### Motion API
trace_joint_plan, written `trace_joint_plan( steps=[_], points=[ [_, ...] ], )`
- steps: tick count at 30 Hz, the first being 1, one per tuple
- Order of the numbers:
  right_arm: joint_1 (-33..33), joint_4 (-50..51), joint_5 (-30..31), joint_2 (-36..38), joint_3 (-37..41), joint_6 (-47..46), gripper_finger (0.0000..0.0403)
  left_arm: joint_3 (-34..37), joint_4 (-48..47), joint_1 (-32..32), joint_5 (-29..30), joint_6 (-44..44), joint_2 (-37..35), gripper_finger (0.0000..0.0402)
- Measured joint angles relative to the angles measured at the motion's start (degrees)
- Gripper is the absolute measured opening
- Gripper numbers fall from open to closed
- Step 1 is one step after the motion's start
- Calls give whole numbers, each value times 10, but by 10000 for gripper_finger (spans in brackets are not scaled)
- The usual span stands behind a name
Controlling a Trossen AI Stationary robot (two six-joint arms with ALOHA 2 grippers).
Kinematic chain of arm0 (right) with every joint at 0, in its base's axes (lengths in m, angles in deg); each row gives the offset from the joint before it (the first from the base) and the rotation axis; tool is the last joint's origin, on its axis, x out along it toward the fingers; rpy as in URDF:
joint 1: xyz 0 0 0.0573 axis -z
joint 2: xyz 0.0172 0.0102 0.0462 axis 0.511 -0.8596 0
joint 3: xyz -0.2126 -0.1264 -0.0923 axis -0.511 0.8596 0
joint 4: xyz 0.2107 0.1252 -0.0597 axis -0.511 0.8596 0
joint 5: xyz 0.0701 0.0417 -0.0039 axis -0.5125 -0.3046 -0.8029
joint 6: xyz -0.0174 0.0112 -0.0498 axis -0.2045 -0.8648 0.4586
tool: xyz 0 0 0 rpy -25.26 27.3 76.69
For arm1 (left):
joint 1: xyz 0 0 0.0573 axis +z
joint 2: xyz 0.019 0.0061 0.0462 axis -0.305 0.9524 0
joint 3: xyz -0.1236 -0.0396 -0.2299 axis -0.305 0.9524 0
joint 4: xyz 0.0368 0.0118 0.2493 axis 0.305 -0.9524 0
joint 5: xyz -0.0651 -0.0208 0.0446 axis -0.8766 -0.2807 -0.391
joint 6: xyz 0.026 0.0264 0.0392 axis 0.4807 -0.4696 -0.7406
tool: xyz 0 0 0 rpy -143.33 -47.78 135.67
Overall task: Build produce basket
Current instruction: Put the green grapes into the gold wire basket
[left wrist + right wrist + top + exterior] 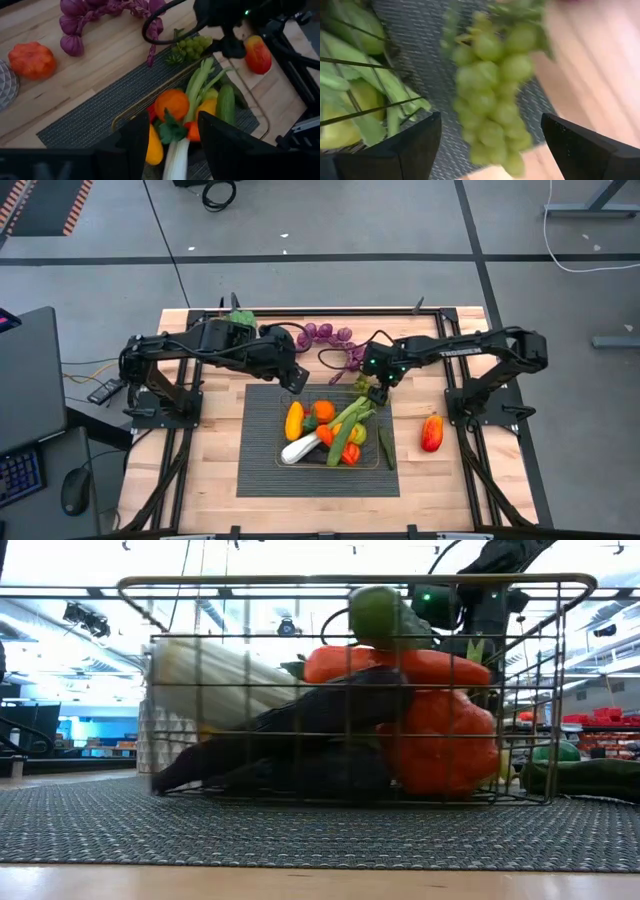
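The brass wire basket [368, 465] stands on the dark ribbed mat [260, 470]. It holds a leek [322, 432], an orange [323, 410], a yellow pepper [294, 420] and other produce. A bunch of green grapes [492, 95] lies at the mat's far right corner, just outside the basket [192, 47]. My right gripper [374, 384] is open above the bunch, one finger on either side, apart from it. My left gripper [295, 378] is open and empty above the basket's far left corner [175, 145].
A string of purple onions lies on the wood at the far side. A red-yellow fruit [432, 432] lies right of the mat. A cucumber [386, 448] lies on the mat beside the basket's right wall. An orange fruit [32, 60] and a white pot [4, 85] are at the far left.
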Motion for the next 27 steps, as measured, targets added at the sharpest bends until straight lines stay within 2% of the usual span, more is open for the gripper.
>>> trace_joint_plan(
  steps=[6,9,12,18,27],
  points=[
    [17,-32,-15,-31,-2,22,346,0,1,0,0,37,0,173],
    [35,-44,-15,-27,-1,28,333,0,2,0,0,49,0,173],
    [52,-43,1,-25,2,31,301,0,7,0,0,53,0,175],
    [57,-40,-17,-24,2,43,224,0,11,0,0,53,0,174],
    [64,-24,-4,-14,1,58,122,0,12,3,5,52,0,173]
  ],
)
